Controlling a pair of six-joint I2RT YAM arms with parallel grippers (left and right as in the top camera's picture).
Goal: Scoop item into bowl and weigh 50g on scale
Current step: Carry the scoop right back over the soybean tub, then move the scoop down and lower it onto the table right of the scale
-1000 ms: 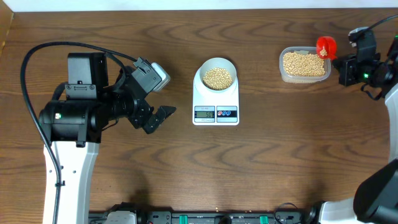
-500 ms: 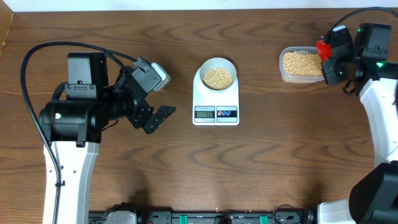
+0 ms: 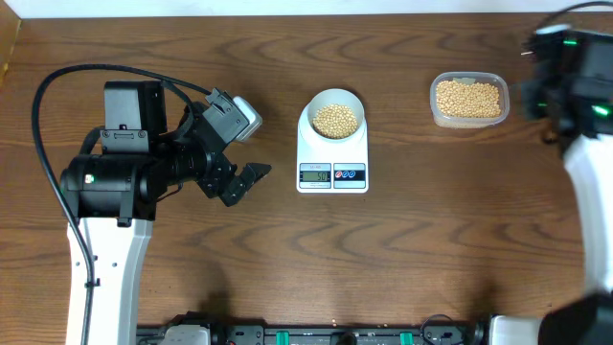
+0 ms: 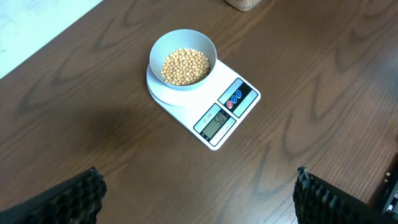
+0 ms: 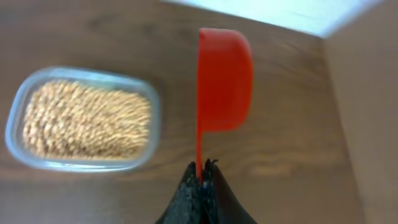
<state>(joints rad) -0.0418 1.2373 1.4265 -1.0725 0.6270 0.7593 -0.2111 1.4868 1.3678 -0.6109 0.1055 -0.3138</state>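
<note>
Beans (image 3: pixel 335 120) filled the bowl (image 3: pixel 315 107) on the scale (image 3: pixel 306 153) toward the table's far edge, and more filled the tub (image 3: pixel 433 101) near the far right corner. The right gripper (image 5: pixel 200 168) pinched a red scoop (image 5: pixel 224 74). The left gripper (image 3: pixel 251 144) was spread wide.

Flat white digital kitchen scale (image 3: pixel 332 156) lies midway along the desk's far edge; small round pale blue-white bowl (image 3: pixel 334 93) stands upright on it. Tan-yellow round beans (image 3: pixel 335 120) cover its bottom.

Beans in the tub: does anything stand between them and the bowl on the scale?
Nothing visible. Only bare table lies between the tub and the bowl; the right gripper holds the scoop in its jaws beside the tub.
</note>
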